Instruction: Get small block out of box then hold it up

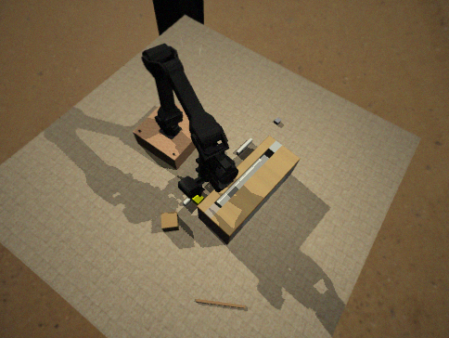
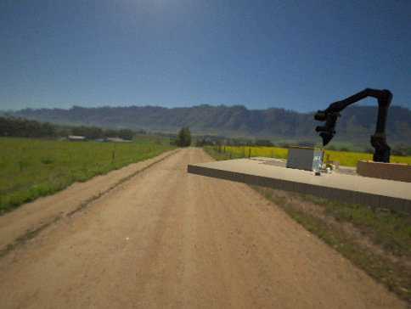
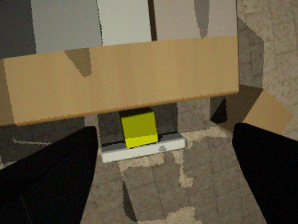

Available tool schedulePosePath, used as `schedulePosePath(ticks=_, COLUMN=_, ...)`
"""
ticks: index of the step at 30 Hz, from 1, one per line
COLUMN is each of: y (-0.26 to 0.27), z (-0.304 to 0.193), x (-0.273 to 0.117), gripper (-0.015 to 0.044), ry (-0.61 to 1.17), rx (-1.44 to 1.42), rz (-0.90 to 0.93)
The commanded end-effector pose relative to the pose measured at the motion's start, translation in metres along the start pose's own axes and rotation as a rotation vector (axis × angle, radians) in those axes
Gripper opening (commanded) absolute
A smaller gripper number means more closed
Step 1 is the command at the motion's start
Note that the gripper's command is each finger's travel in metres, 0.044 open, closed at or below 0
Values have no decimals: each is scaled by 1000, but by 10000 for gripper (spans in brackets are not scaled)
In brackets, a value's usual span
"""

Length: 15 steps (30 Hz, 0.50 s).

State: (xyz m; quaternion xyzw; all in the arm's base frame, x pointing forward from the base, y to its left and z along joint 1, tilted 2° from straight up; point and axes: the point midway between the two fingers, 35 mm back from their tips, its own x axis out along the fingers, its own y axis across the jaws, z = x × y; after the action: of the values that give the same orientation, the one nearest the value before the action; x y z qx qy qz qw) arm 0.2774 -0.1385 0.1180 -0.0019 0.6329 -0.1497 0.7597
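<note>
The small yellow block [image 1: 198, 200] [image 2: 329, 165] [image 3: 140, 131] is outside the box, low in front of its long side near one end. A low white strip [image 3: 145, 151] [image 1: 186, 202] stands along the block's outer side. The box [image 1: 274, 172] [image 2: 299, 159] [image 3: 150, 75] stands upright with a wooden top and a long slot. My gripper [image 3: 166, 135] [image 2: 326, 143] is open and empty, pointing down from above the box's height. In the wrist view the block shows between the two fingers, nearer the left one, well below them.
A wooden cube [image 1: 170, 221] [image 3: 270, 115] stands near the box's end. Another white strip [image 1: 244, 147] lies along the same long side. A small grey block [image 1: 277, 121] [image 2: 318, 173] lies beyond the far end. A thin stick [image 1: 220, 305] lies farther off. The arm's base block [image 1: 153, 140] faces the box.
</note>
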Motion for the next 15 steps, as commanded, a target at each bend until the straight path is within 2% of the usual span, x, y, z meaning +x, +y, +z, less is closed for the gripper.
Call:
schedulePosePath(ticks=1, y=-5, z=-13, x=1, gripper=285, ry=-16, rx=933, rz=112)
schedulePosePath(ticks=15, y=-12, z=-22, x=-2, gripper=285, ry=57, rx=1943, rz=254)
